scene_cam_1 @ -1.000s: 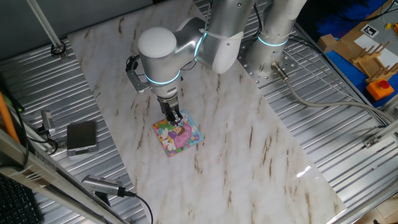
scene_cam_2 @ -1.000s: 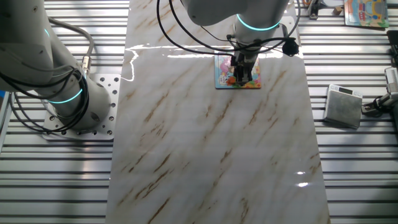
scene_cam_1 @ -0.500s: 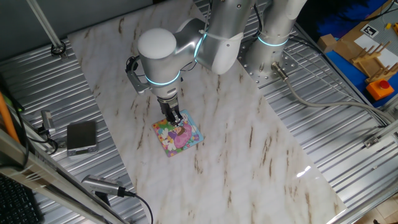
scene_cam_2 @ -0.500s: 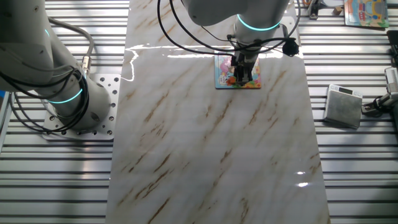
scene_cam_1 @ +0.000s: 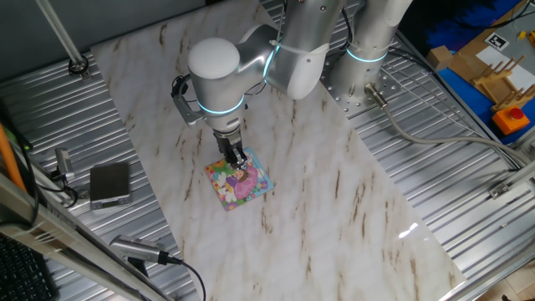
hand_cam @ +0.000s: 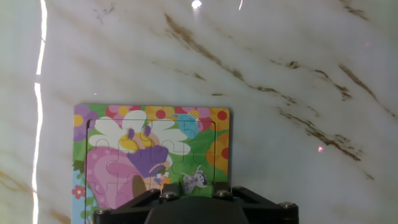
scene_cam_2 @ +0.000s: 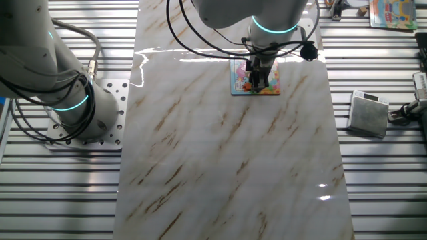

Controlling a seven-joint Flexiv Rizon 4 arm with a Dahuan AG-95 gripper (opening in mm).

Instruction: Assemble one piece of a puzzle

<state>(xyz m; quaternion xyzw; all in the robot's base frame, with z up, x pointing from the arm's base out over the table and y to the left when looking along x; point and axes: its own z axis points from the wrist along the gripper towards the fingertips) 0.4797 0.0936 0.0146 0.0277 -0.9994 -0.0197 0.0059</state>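
The tool point(scene_cam_1: 238, 158) presses down on the puzzle point(hand_cam: 152, 158), seating the piece; finger state cannot be told; next, release and lift.

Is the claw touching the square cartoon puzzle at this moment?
Cannot tell. In both fixed views the claw overlaps the colourful square puzzle with no gap visible, but none shows contact; the hand view hides the fingertips.

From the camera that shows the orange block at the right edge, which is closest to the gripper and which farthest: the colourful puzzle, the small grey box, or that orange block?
1. The puzzle, directly under the gripper.
2. The grey box, off the marble on the left.
3. The orange block, far right edge.
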